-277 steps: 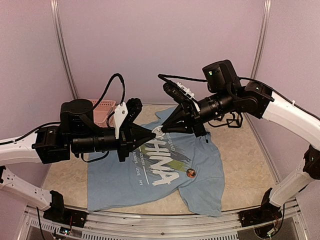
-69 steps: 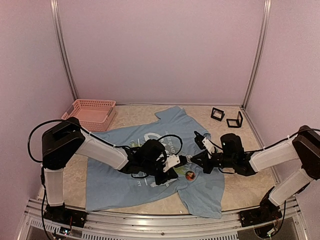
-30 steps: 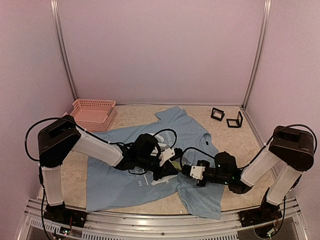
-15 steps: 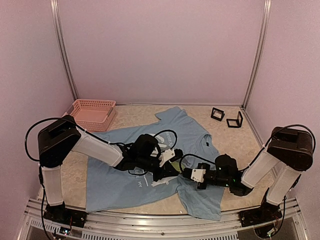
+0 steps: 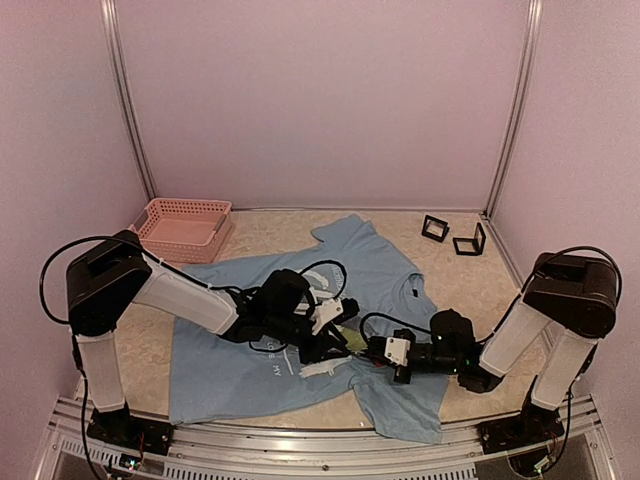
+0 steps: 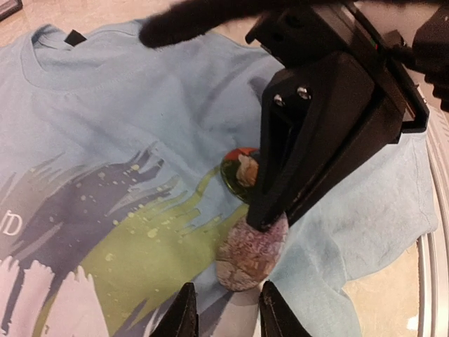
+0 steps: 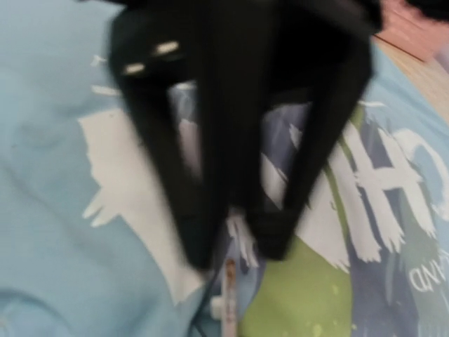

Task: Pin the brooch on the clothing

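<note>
Mid-frame, the clothing [image 5: 370,255] lay on the tabletop [image 5: 470,300], the brooch [image 6: 237,167] held over its print. The left pincer [image 6: 224,319] stood slightly spread; the right pincer [image 6: 264,222], pressed together, was holding the brooch. Pink basket [image 5: 170,242], upper left: contents unclear.

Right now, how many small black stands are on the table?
2. One black stand sits at the back right of the table, beyond the shirt; the other stand is just right of it, slightly nearer the front. Anything under the shirt would be hidden.

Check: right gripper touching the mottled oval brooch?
Touching. Left wrist view: the shut tip of the right gripper sits on the upper edge of the mottled oval brooch, no gap.
</note>
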You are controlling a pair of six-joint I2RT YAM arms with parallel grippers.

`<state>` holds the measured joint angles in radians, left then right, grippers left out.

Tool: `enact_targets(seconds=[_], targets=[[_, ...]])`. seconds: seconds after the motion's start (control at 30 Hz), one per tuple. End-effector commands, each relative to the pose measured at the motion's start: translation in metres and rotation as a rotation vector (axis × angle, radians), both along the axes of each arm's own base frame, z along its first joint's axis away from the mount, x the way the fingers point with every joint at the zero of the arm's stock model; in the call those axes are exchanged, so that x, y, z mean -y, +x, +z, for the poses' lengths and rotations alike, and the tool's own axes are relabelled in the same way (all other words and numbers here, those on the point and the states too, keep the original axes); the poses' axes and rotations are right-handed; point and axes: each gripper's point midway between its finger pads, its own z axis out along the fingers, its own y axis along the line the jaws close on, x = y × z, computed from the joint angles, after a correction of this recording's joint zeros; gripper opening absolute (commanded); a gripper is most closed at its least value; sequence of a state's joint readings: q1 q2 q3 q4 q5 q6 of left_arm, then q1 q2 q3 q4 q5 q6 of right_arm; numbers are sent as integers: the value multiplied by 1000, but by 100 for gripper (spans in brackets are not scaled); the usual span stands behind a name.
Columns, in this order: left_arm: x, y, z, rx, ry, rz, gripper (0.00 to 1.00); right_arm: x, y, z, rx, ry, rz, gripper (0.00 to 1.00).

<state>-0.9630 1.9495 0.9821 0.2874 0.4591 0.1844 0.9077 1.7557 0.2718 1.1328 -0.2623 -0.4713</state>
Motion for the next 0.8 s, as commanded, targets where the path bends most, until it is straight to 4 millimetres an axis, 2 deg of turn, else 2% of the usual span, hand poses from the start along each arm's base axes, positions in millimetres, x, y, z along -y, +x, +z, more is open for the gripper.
enact_targets(seconds=[0.0,0.37,0.5,0.6,0.67,0.77], targets=[[4,16,36,104,-88,36,29,-6,-16,1,-57,33,89,0],[6,3,31,102,-102,-29,28,-3,-13,18,-103,106,101,0],[0,3,45,110,-161,-24,28,-4,-11,22,-124,124,105,0],[-8,-5,53,163,-202,-49,29,-4,-11,24,-140,139,114,0],[-13,-14,55,213,-229,-85,30,-4,-11,24,-151,142,122,0],[-10,-10,56,263,-223,-79,29,-6,-12,22,-164,142,128,0]])
